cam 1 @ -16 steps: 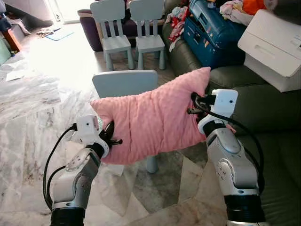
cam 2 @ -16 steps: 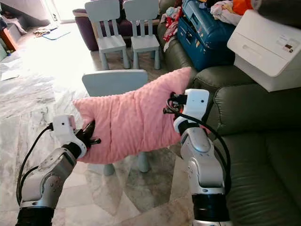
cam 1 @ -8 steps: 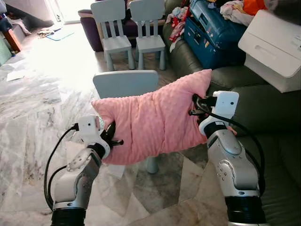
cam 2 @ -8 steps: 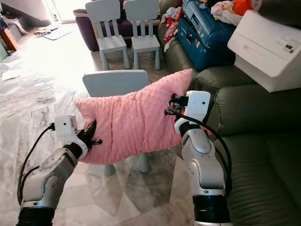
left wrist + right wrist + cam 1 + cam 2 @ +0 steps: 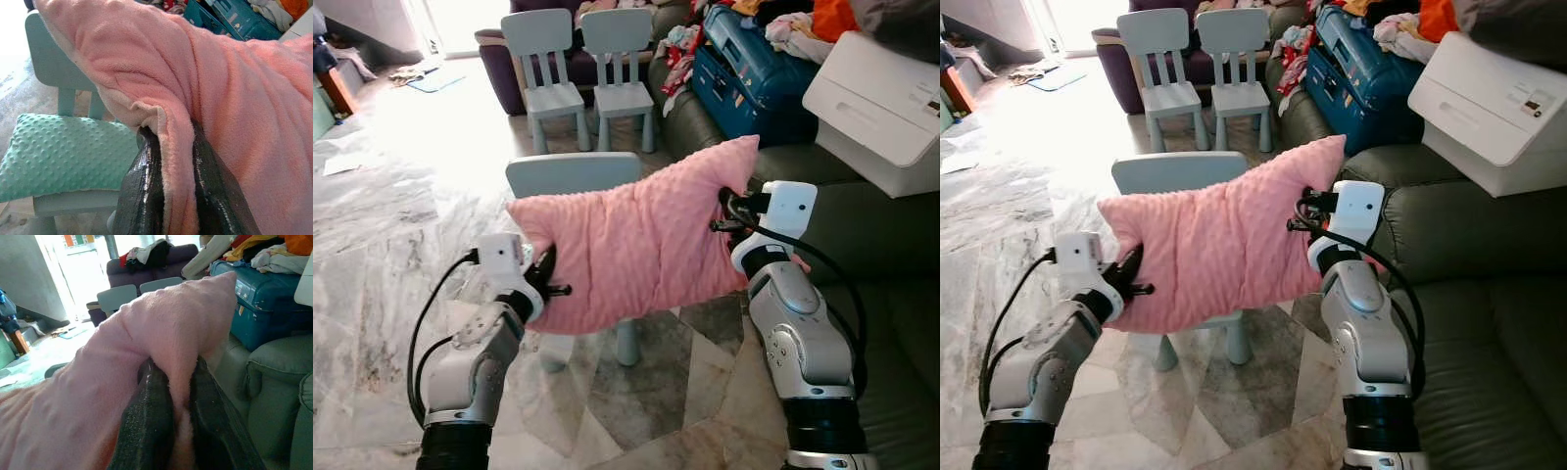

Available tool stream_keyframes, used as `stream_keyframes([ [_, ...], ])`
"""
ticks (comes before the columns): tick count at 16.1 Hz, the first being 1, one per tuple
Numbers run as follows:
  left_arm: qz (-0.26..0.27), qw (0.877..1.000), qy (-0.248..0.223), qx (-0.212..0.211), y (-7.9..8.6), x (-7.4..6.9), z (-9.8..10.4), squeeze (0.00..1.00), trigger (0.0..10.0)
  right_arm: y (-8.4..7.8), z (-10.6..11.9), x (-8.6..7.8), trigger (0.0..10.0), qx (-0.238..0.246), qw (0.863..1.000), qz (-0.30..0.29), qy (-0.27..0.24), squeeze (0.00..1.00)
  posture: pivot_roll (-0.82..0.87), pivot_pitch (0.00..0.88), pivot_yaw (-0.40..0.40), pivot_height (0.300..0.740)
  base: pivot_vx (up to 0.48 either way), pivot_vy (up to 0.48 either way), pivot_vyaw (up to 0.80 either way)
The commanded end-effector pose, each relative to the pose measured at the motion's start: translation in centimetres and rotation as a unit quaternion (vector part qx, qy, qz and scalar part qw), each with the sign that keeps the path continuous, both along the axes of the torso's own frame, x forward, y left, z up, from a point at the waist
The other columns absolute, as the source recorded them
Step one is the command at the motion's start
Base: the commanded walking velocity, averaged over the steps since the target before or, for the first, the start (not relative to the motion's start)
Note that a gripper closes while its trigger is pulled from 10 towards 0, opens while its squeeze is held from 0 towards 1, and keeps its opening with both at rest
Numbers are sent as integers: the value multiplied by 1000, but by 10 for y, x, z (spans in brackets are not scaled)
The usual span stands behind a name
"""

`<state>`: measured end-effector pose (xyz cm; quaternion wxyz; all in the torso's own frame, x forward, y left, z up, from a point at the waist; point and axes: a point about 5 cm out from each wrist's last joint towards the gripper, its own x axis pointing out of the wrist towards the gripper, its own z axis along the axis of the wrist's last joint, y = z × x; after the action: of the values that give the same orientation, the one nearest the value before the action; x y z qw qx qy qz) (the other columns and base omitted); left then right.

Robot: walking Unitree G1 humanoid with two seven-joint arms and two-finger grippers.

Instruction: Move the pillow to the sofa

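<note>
One pink fleece pillow (image 5: 636, 245) hung stretched betw. both arms, above a pale blue kids' chair (image 5: 576, 174) w/ a dimpled mint cushion (image 5: 63, 152) on its seat. Left gripper (image 5: 546, 286) had its jaws clamped on the middle of the pillow's edge nearest the chair's left side; right gripper (image 5: 726, 211) had its jaws clamped on the opposite edge, toward the dark green leather sofa (image 5: 891, 264). Sofa cushion beside the pillow lay open. Two more matching chairs (image 5: 582, 69) stood beyond the near chair on marble floor (image 5: 382, 196). Blue suitcase (image 5: 754, 83) & white printer (image 5: 881, 93) sat on the sofa's far end.
</note>
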<state>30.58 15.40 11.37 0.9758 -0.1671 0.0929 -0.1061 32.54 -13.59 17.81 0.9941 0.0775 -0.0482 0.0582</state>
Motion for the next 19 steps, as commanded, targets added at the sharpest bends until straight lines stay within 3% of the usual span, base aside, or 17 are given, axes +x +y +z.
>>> stream_keyframes([
  [1,-6,1000,-7,-3,-2,3,3,0,10000,0,3,0,10000,0,1000,-2,-7,0,-130,37,22,740,0,0,-788],
  [4,-8,1000,-1,-9,-12,2,0,0,10000,-3,2,-3,10000,-2,1000,-9,-7,0,-142,47,29,740,0,0,-785],
  [6,-15,1000,2,-11,-15,1,-2,0,10000,-3,7,-4,10000,-11,1000,-4,-22,0,-147,55,32,740,0,0,0],
  [15,-12,1000,-4,-2,-8,4,3,0,10000,-4,0,-7,10000,-6,1000,-10,4,0,-149,88,47,740,0,0,-688],
  [19,-11,1000,-3,-10,-8,1,2,0,10000,-3,0,-7,10000,-7,1000,-8,6,0,-143,94,48,740,301,0,-773],
])
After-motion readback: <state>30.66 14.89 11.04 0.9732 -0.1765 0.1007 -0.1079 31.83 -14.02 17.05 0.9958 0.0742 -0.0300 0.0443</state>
